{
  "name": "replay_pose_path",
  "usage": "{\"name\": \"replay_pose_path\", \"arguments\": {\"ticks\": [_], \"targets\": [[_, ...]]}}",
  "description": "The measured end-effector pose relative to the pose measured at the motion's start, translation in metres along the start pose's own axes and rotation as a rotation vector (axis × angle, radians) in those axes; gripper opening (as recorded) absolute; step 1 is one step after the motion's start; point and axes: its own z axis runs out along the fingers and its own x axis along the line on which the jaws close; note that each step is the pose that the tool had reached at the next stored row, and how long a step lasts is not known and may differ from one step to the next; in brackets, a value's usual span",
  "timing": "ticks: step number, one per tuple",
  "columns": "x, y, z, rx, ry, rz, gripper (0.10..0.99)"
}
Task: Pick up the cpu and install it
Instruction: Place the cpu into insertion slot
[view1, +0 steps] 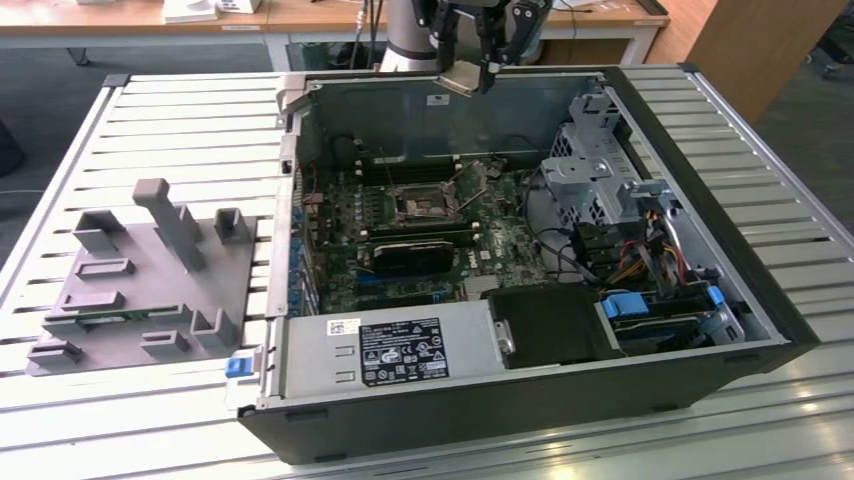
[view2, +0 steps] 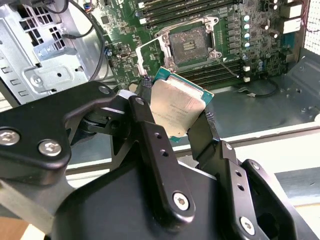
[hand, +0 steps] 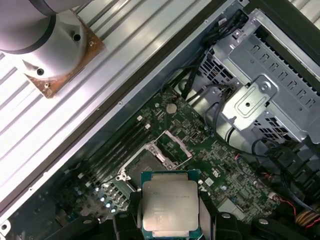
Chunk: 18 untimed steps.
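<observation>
My gripper (view1: 463, 72) hangs high over the far wall of the open computer case, shut on the cpu (view1: 458, 79), a flat silvery square with a green border. Both wrist views show the chip up close, the cpu (view2: 176, 106) pinched by its edges between the two black fingers (view2: 150, 135), and the cpu (hand: 169, 207) facing the camera. Down on the green motherboard (view1: 501, 240) lies the socket (view1: 420, 205) with its metal frame lifted open; the socket (view2: 190, 44) shows bare contacts, and the socket (hand: 150, 160) sits well below the chip.
The black tower case (view1: 534, 400) lies on its side on a slatted white table (view1: 174, 130). A grey plastic fixture (view1: 147, 290) stands at the exterior view's left. Drive cage (view1: 601, 165), cables and a black heatsink block (view1: 414, 255) crowd the case. The arm's base (hand: 55, 45) stands beyond it.
</observation>
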Motion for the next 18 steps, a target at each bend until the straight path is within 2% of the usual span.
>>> {"name": "replay_pose_path", "arguments": {"ticks": [3, 7, 13, 18], "targets": [[0.0001, 0.0001, 0.0005, 0.002, -0.0034, 0.008, 0.541], [0.0001, 0.0001, 0.0013, 0.012, -0.0132, 0.008, 0.541], [0.0017, -0.0016, 0.0018, 0.014, -0.0161, 0.020, 0.541], [0.0025, -0.0023, 0.0025, 0.014, -0.0201, 0.073, 0.541]]}}
